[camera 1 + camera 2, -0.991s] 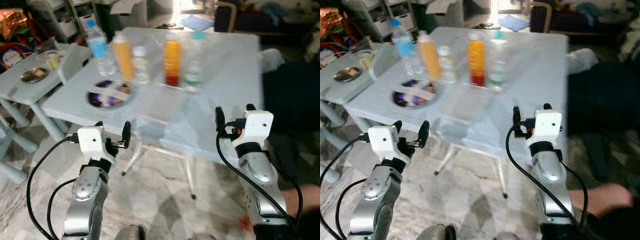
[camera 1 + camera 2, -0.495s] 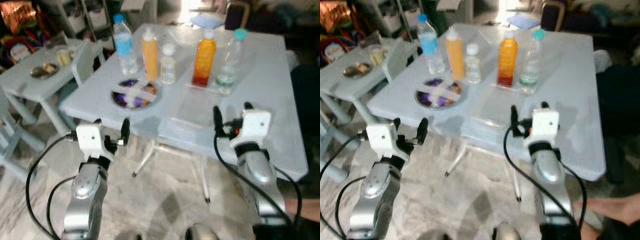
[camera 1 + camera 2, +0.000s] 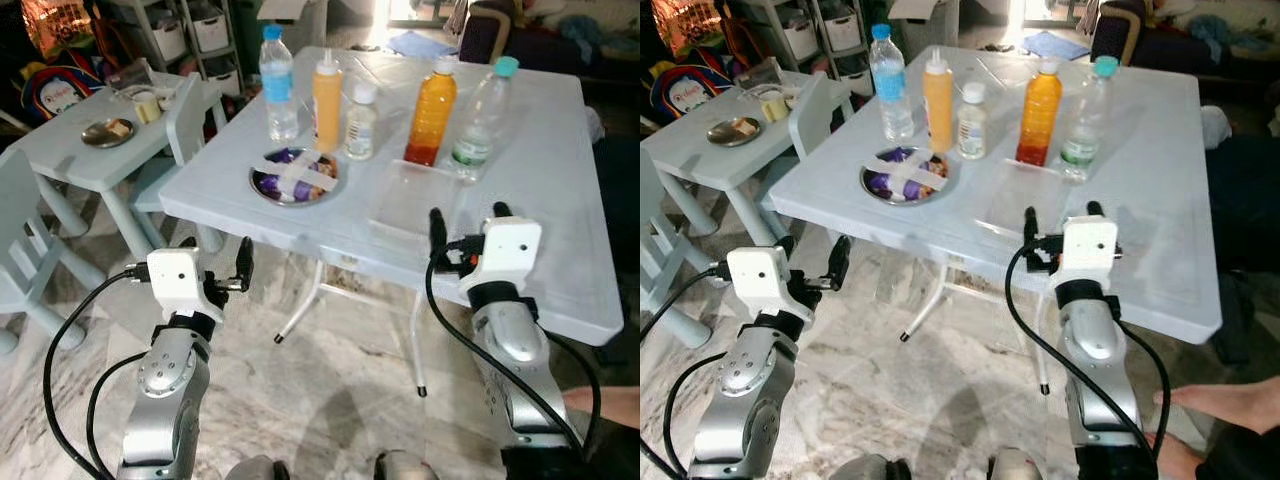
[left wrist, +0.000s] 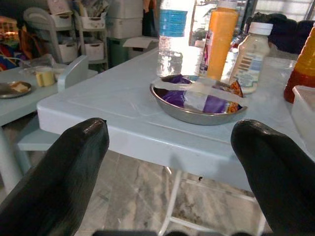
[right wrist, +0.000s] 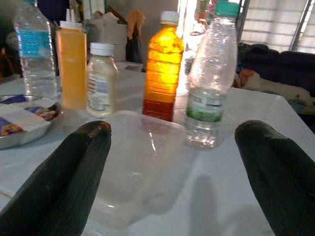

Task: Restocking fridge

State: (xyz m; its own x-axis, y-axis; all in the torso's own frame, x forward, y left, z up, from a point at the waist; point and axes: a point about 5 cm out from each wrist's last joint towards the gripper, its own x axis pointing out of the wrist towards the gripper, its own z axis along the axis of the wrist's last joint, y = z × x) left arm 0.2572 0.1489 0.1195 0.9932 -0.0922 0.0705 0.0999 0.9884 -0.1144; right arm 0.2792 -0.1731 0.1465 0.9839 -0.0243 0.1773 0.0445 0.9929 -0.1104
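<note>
right gripper: the right gripper [image 3: 464, 225] is hovering over the near edge of the white table [image 3: 560, 180], fingers spread wide, nothing between them
left gripper: the left gripper [image 3: 215, 262] is hovering higher than the tabletop, in front of the table's near-left edge, fingers also wide apart and empty
clear tub: the clear plastic tub [image 3: 411, 196] is lying flat on the table straight ahead of the right gripper, just beyond its fingertips
bottles: standing upright in a row behind the tub: teal-capped clear bottle [image 3: 481, 116], orange juice bottle [image 3: 432, 97], small white-capped bottle [image 3: 360, 120], orange squeeze bottle [image 3: 326, 88], blue-labelled water bottle [image 3: 277, 79]
steel dish: the taped steel dish [image 3: 294, 177] is sitting ahead of the left gripper, in front of the squeeze bottle
key relation: juice and teal-capped bottles are lining up between the right fingers in the right wrist view, long axes vertical
nearer arm: right, by my reading; left is sitting higher than the tabletop
next move needs: probably reaching forward over the tub without knocking it
</note>
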